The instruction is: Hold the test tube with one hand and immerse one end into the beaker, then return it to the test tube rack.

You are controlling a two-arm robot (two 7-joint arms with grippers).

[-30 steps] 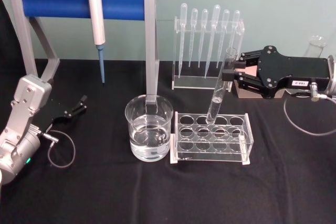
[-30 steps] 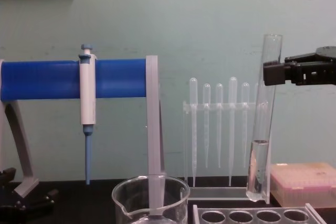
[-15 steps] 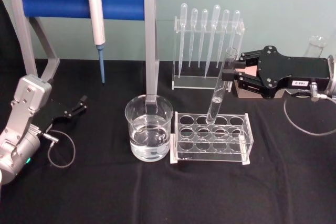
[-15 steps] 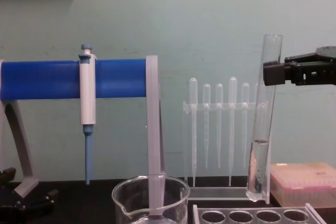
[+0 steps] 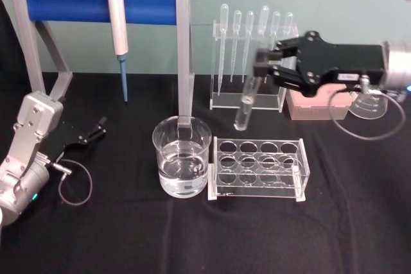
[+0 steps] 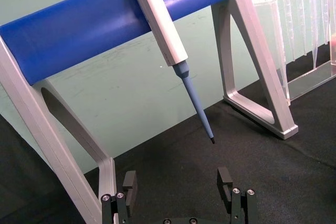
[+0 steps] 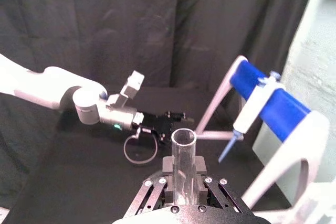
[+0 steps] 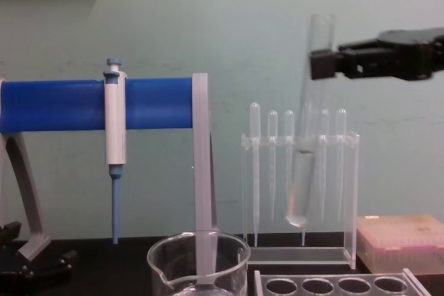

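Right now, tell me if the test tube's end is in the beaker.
No: the right gripper holds the test tube in the air, its end clear of the beaker.

Between the jaws, the long clear glass test tube (image 5: 246,104) looks smooth and glossy; below them, the black cloth-covered table (image 5: 128,239) is matt.

Black right gripper (image 5: 262,63), silver screws (image 7: 148,183), small white label (image 5: 350,76) – left arm (image 5: 35,126) is silver-grey with a thin looped cable (image 5: 76,187).
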